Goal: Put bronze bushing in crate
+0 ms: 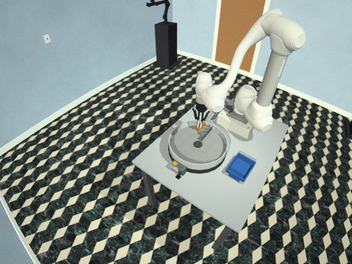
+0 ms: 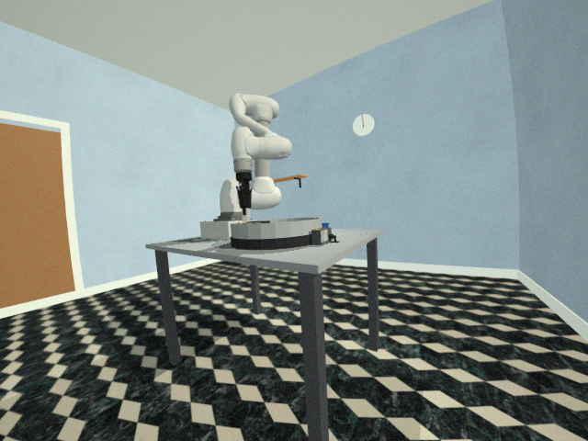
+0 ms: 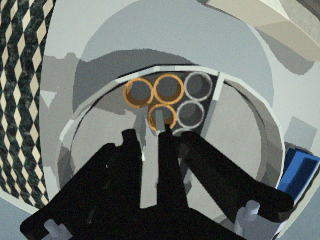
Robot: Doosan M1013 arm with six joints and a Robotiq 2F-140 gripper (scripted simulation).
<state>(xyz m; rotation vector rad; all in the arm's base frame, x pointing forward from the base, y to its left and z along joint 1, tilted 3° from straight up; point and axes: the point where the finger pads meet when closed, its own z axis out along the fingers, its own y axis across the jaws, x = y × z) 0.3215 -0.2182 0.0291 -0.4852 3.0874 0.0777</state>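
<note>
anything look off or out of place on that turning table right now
Nothing stands out. Three bronze bushings and three grey bushings stand upright in a tight cluster on the turning table. The gripper hangs above the nearest bronze one, fingers narrow. The blue crate sits level beside it.
</note>
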